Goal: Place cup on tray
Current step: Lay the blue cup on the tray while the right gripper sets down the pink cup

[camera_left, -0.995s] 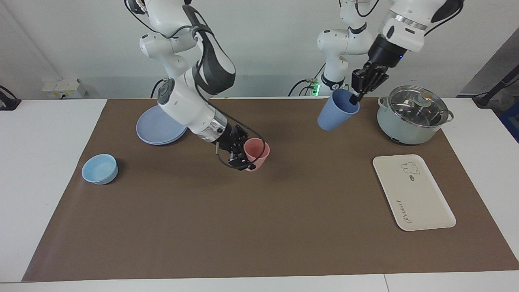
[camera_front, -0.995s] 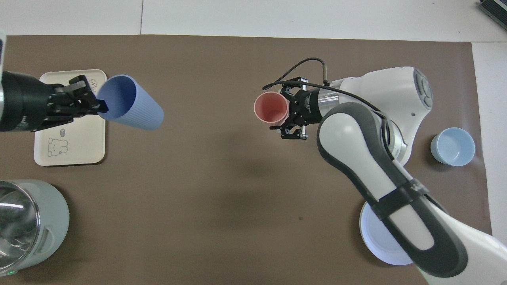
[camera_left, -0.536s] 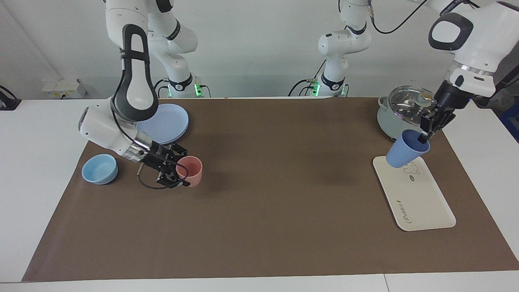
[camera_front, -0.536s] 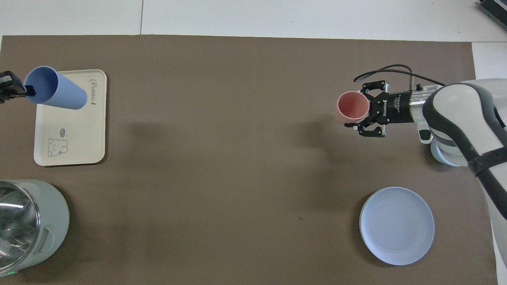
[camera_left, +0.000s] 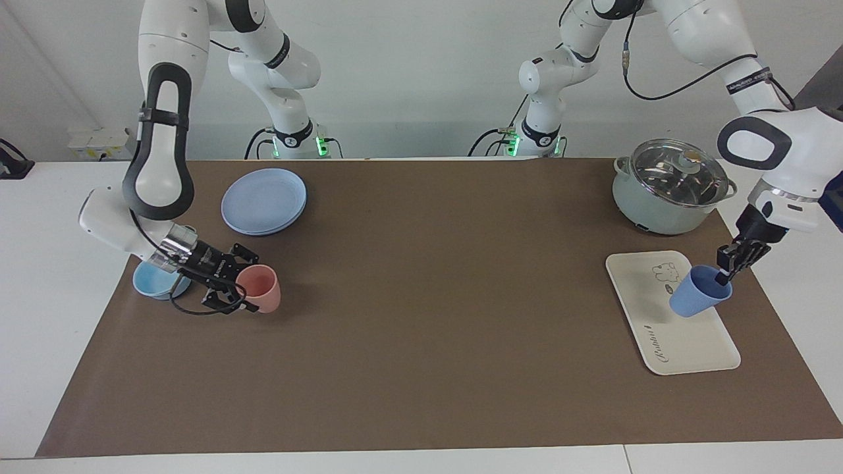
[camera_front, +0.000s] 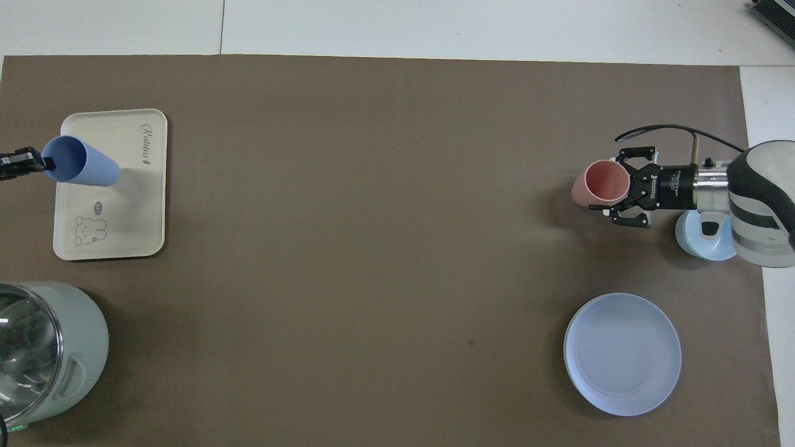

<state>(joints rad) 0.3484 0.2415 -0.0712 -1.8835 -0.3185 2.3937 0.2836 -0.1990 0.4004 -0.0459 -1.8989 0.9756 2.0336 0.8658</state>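
The periwinkle-blue cup (camera_left: 695, 296) (camera_front: 87, 165) hangs tilted, low over the cream tray (camera_left: 685, 342) (camera_front: 133, 211), above the middle of the tray's edge toward the left arm's end of the table. Whether its base touches the tray cannot be told. My left gripper (camera_left: 722, 276) (camera_front: 45, 164) is shut on the cup's rim. My right gripper (camera_left: 242, 291) (camera_front: 621, 186) holds a salmon-pink cup (camera_left: 262, 289) (camera_front: 596, 185), low over the mat beside the light-blue bowl.
A light-blue bowl (camera_left: 148, 283) (camera_front: 692, 239) lies partly under the right wrist. A round blue plate (camera_left: 263, 201) (camera_front: 621, 354) lies nearer to the robots. A lidded grey-green pot (camera_left: 668, 187) (camera_front: 43, 354) stands beside the tray, nearer to the robots.
The left gripper carried the blue cup down over the tray. The right gripper carried the pink cup from mid-table toward the bowl.
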